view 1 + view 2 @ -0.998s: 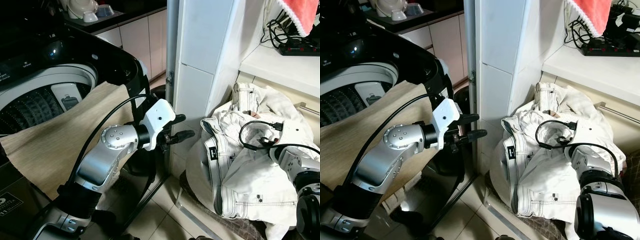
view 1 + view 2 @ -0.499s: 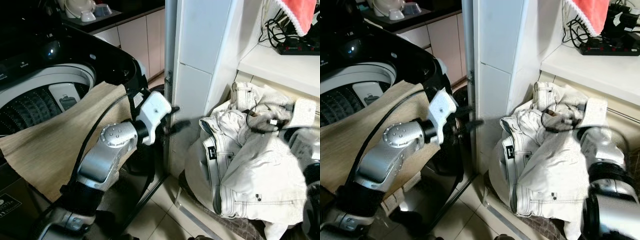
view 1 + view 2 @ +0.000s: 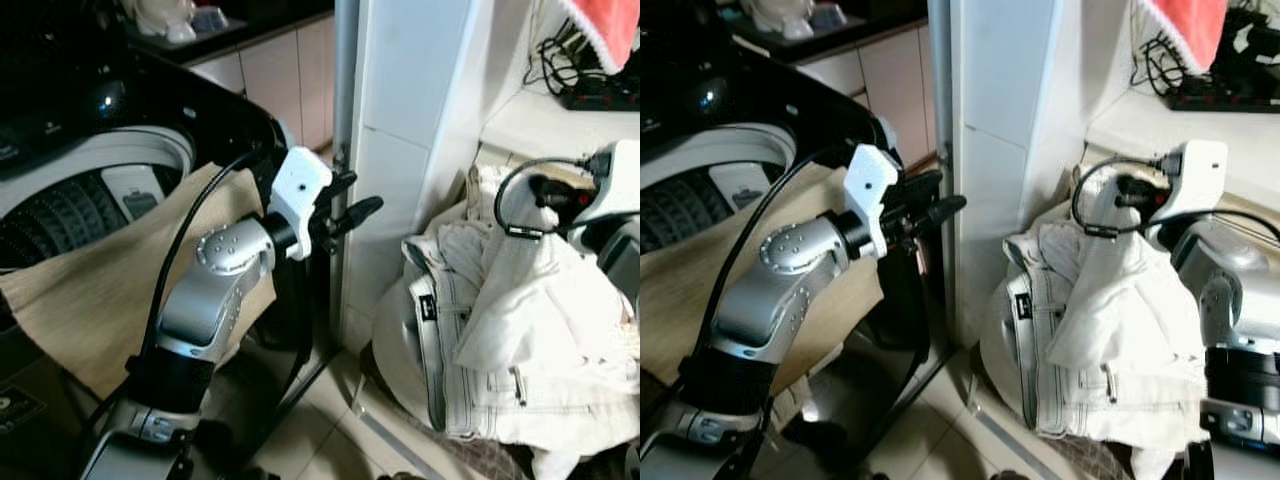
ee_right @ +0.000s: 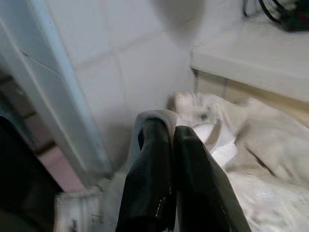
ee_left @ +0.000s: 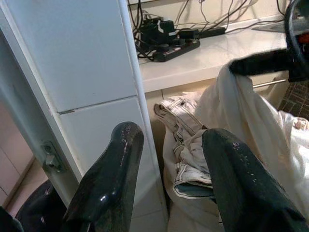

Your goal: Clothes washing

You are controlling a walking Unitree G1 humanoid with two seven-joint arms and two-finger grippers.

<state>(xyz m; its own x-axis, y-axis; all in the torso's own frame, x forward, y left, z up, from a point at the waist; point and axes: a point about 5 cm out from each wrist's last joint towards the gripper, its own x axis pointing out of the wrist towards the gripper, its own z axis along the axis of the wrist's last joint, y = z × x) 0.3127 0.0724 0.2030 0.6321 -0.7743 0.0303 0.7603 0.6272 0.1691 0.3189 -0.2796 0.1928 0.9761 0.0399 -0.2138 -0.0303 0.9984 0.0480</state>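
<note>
Right gripper (image 4: 166,133) is clenched on a fold of the white garment (image 3: 1110,300), pulling it up off the pile w/ the rest draped below. Left gripper (image 5: 169,145) is spread, empty, near the washer (image 3: 100,160). Vs 1 s ago, right arm's risen, lifting cloth.

Silver jointed arms, white wrist housings, looping black cables, long glossy black jaws

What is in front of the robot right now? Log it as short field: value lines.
right gripper: fingers shut on white garment, lifting a fold
left gripper: fingers open, in the air beside the white pillar
clothes pile: pale jeans heaped on a chair by the pillar
washing machine: lid up, tan cloth draped over its rim
</note>
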